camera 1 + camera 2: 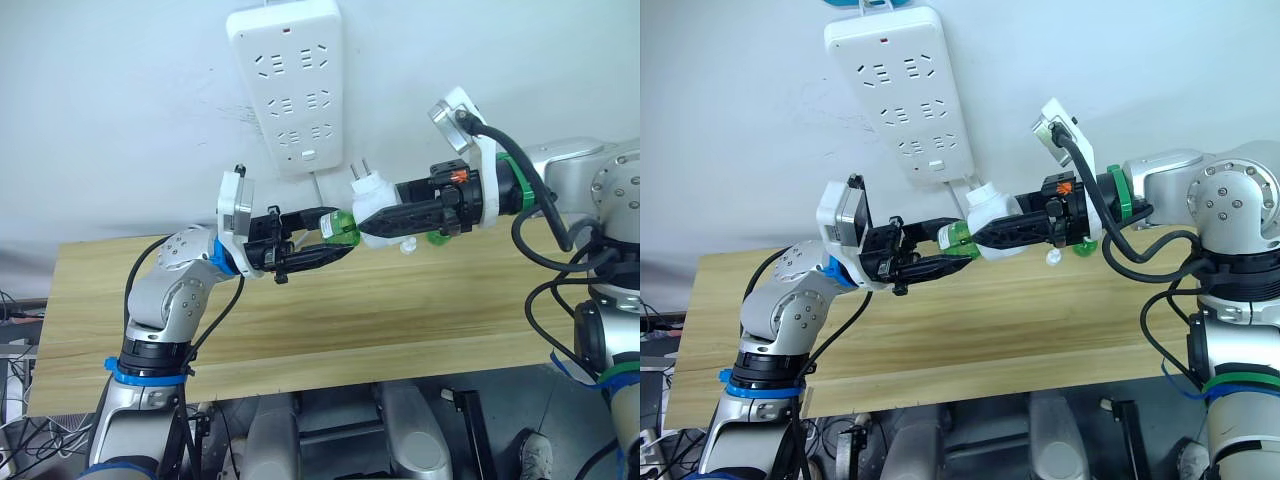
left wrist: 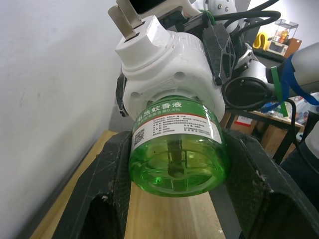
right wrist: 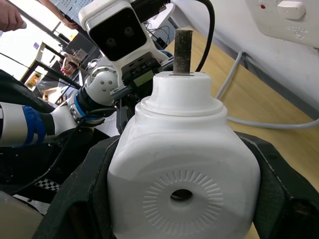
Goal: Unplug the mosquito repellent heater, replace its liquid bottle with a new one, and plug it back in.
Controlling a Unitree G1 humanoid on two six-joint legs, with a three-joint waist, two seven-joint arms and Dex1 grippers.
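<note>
1. So the mosquito repellent heater (image 1: pixel 378 212) is already off the power strip (image 1: pixel 290 80), up in the air over the wooden surface (image 1: pixel 300 320), with our right gripper (image 1: pixel 395 217) clamped around its white body. Prongs point up toward the strip.
2. Our left gripper (image 1: pixel 325 243) has its fingers closed on the liquid bottle (image 2: pixel 177 144), which sits in the heater's underside. The left wrist view shows both pads hugging the green glass, label facing us.
3. Step in hand looks like screwing that bottle in. We'd keep the right grip rock steady and let the left do the twisting, staying in line with the bottle's axis so the wick inside doesn't snag.
4. Don't squeeze harder than needed, it's a slick round bottle and could pop out sideways.
5. A small green bottle (image 1: pixel 437 238) and a white cap (image 1: pixel 408 246) sit on the surface just behind the right gripper, probably the old one taken out.
</note>
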